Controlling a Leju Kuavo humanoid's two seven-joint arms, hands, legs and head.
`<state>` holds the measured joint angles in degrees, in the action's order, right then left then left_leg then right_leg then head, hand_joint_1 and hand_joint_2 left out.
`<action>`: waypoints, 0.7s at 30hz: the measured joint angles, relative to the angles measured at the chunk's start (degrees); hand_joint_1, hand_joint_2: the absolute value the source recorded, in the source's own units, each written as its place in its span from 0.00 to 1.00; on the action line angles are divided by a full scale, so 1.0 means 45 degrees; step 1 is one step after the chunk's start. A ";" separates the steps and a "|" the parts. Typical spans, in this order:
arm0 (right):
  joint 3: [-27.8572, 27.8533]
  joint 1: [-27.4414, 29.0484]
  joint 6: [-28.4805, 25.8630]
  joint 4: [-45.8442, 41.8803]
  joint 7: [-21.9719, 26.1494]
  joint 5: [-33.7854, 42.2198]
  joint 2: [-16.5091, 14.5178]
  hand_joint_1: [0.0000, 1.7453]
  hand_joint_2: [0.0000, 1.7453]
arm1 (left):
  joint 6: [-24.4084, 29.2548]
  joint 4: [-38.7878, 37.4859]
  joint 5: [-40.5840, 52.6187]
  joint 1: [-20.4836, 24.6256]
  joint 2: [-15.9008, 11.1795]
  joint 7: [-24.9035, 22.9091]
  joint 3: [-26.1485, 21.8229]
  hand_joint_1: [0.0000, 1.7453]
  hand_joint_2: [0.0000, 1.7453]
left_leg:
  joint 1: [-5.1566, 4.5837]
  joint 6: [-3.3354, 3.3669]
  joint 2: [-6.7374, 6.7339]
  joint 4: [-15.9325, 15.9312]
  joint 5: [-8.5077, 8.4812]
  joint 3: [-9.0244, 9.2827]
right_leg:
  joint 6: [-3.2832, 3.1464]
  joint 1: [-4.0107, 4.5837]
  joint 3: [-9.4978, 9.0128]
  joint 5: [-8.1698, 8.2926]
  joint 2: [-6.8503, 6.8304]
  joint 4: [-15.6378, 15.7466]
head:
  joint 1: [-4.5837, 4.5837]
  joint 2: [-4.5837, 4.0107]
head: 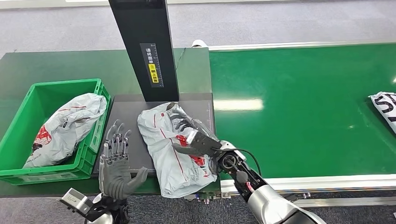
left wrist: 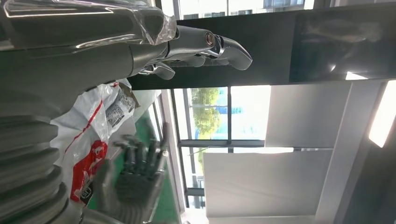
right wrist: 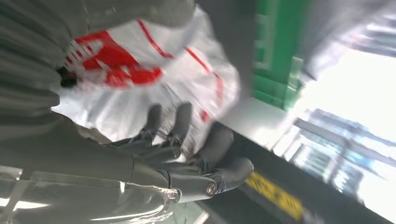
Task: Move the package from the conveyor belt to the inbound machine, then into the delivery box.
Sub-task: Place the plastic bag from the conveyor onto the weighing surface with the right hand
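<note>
On the dark grey flat platform of the inbound machine lies a crumpled white plastic package with red print, and its lower end reaches over the front edge of the platform. The robot's right hand moves, open, above this package; its dark fingers are over the white plastic. The left hand stands just beside the package, on its left side, with the palm turned toward it and the fingers apart and pointing up; it holds nothing and does not touch the bag. Behind the package rises the black upright column of the machine, which carries a small label with a yellow patch. To the left of the platform stands a green plastic delivery crate, and inside it lies another white-and-grey plastic bag with red print (it leans against the right wall of the crate). To the right stretches the green conveyor belt, and at its far right edge there is one more white parcel with black letters, well apart from the hands. The dark green tabletop carries the crate and the machine.
</note>
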<state>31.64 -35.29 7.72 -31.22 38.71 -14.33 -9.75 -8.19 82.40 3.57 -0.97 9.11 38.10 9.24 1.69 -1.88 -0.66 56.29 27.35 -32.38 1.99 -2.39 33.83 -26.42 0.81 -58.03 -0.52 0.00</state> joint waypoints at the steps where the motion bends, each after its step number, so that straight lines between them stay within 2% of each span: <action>1: -0.0171 0.0037 0.0113 -0.0159 0.0109 0.0354 0.0018 0.00 1.00 | -0.0005 -0.0049 -0.0026 0.0018 0.0000 0.0000 0.0005 0.00 1.00 | 0.0000 0.0000 -0.0001 0.0000 0.0000 0.0001 | 0.0000 0.0000 0.0000 0.0000 0.0000 0.0000 | 0.0001 0.0000; 10: -0.1009 0.0858 0.1059 -0.2713 0.0260 0.2289 0.0363 0.00 1.00 | 0.0290 -0.0403 0.0187 0.0044 -0.0022 -0.0344 0.0006 0.00 1.00 | 0.0000 -0.0001 -0.0003 0.0000 0.0001 0.0001 | 0.0000 0.0000 0.0003 0.0000 0.0001 0.0001 | 0.0001 0.0000; 12: -0.1140 0.1085 0.0960 -0.3308 0.0290 0.2344 0.0461 0.00 1.00 | 0.1084 -0.0504 0.1112 0.0043 -0.0064 -0.0911 0.0026 0.00 1.00 | 0.0000 -0.0001 -0.0001 0.0000 0.0001 0.0001 | 0.0000 0.0000 0.0002 -0.0001 0.0001 0.0001 | 0.0000 0.0000; 16: -0.1397 0.1667 0.0458 -0.4673 0.0296 0.2133 0.0707 0.00 1.00 | 0.3765 -0.0693 0.4484 0.0036 -0.0226 -0.2324 0.0203 0.00 1.00 | 0.0000 -0.0001 -0.0004 0.0000 0.0002 0.0000 | 0.0000 0.0000 0.0002 -0.0001 0.0000 0.0001 | 0.0002 0.0000; 21: -0.1525 0.2118 0.0407 -0.5708 0.0296 0.2056 0.0937 0.00 1.00 | 0.4276 -0.0776 0.5341 0.0046 -0.0358 -0.2834 0.0307 0.00 1.00 | 0.0000 -0.0001 -0.0002 0.0000 0.0002 0.0002 | 0.0000 0.0000 0.0002 0.0000 0.0001 0.0002 | 0.0002 0.0000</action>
<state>24.78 -25.76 9.56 -56.90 40.04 -5.08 -5.53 11.05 78.90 27.60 -0.76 7.50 25.35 10.62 1.69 -1.88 -0.67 56.29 27.35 -32.37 1.99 -2.39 33.84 -26.42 0.81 -58.03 -0.51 0.00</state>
